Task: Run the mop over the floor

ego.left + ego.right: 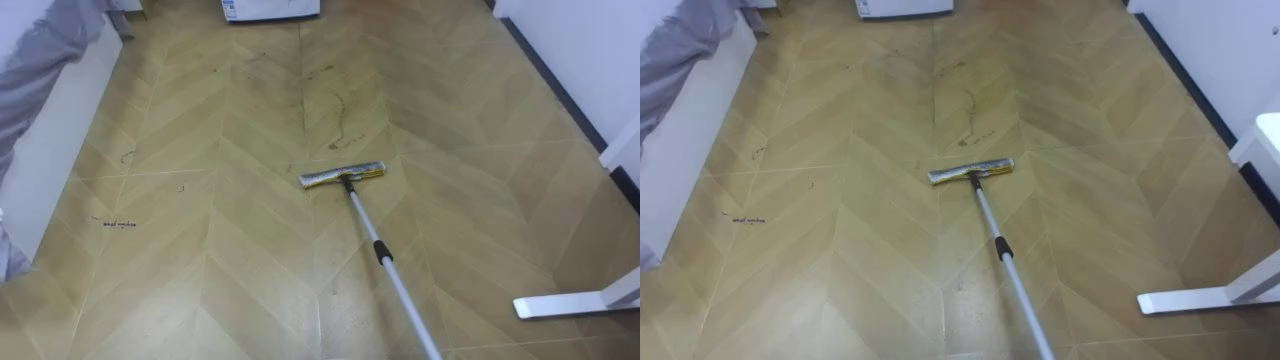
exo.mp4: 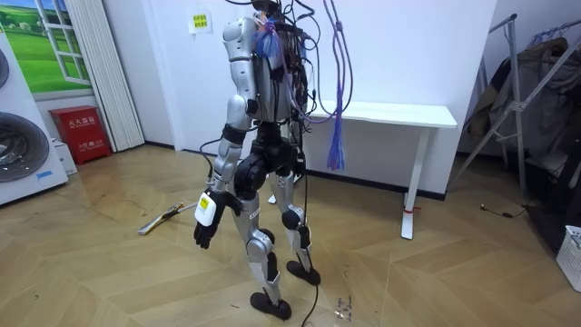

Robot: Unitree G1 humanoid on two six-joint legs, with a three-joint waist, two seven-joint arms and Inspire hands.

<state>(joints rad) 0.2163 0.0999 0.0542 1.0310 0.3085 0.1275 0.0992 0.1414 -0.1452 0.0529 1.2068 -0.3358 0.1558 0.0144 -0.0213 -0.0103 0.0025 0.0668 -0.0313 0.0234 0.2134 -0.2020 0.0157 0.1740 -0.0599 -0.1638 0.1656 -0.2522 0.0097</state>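
Flat mop (image 1: 372, 232), yellowish pad (image 1: 343, 176), silver pole (image 1: 402, 297), black collar (image 1: 382, 252), wood floor (image 1: 200, 250)

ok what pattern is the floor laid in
Chevron, tan wood-look planks in V-shaped rows across the floor. Best in the left eye view.

Mop (image 1: 343, 176): flat head w/ pale yellowish pad, lying flat on wood floor (image 1: 200, 250). Silver pole w/ black collar slants back to lower right. Room view: head well fwd of left hand (image 2: 206, 225) fingers (image 2: 201, 240), not touching.
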